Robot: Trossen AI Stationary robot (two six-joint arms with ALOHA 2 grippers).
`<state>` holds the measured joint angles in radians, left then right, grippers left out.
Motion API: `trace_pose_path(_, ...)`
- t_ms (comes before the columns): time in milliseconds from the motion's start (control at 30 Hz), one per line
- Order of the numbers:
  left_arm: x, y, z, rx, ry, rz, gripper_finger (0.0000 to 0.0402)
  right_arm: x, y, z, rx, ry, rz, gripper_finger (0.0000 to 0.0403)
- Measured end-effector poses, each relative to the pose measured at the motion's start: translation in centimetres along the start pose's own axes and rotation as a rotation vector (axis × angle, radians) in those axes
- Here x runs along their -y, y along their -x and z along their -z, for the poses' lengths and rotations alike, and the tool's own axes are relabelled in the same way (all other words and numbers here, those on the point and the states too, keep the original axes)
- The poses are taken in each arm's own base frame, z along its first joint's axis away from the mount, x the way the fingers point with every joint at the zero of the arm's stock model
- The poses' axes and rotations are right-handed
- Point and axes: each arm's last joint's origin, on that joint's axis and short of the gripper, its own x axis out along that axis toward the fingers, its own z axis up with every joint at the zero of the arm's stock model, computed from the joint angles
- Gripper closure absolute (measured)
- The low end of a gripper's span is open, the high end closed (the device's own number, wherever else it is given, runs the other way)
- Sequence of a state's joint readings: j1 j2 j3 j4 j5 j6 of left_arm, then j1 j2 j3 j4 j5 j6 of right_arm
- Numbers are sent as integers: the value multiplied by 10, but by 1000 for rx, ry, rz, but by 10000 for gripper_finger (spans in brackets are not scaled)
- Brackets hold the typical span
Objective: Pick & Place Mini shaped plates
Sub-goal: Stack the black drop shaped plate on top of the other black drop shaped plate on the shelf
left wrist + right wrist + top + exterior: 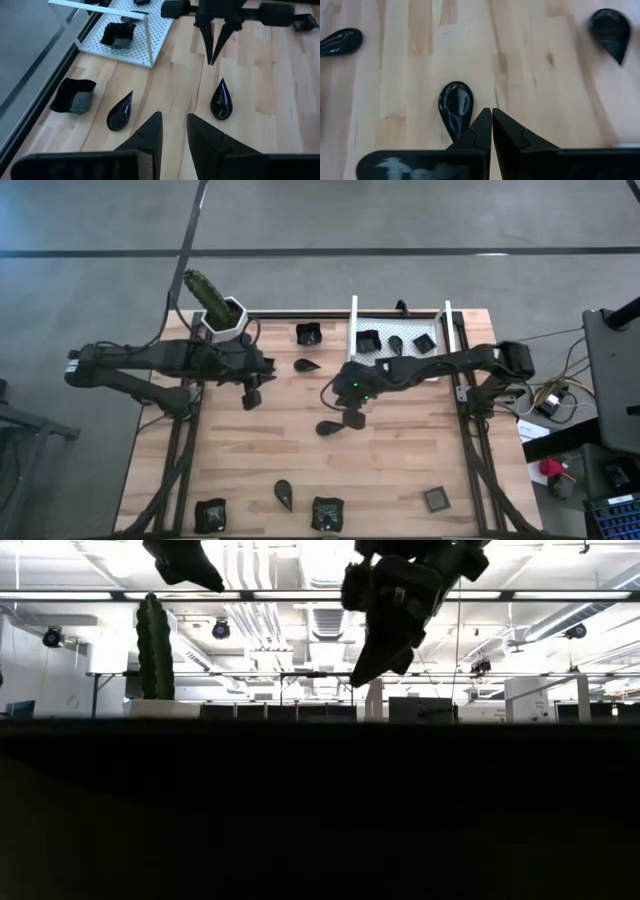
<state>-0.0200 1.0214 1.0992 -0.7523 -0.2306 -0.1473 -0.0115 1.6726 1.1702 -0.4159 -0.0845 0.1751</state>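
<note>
The wooden table (300, 450) carries a white perforated tray (385, 355) at its 1 o'clock corner, already holding three mini shaped plates (368, 340). The step in hand appears to be the approach to the next pick: the right gripper (353, 418) hangs near the table centre, fingers pressed together and holding nothing, just beside a teardrop plate (455, 104) that lies flat on the wood at its 8 o'clock.

Next move, as judged: spread the fingers, lower over the teardrop's rim, pinch, then carry toward the tray at 1 o'clock.

The left gripper (250, 395) waits at 10 o'clock of centre, fingers slightly spread and empty.

Remaining plates: a square one (309, 334) and a teardrop (306, 365) at 12 o'clock; four more along the 6 o'clock edge (327, 513).

Obstructions: the cactus pot (222, 315) at 11 o'clock is well apart from the path; the carry route looks unobstructed.
</note>
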Motion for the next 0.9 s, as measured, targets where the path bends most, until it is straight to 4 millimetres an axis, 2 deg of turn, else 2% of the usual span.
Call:
trace_pose_path(100,0,0,1,-4,-18,0,319,-3,-10,-5,-14,5,-8,390)
trace_pose_path(267,0,-1,2,-9,-44,0,319,-2,-29,-3,-103,-7,-14,390)
trace_pose_path(500,1,-1,2,-12,-48,4,319,-6,-43,-4,-155,-31,-13,390)
trace_pose_path(900,1,-1,2,-13,-76,6,319,-16,-45,-5,-174,-19,-72,390)
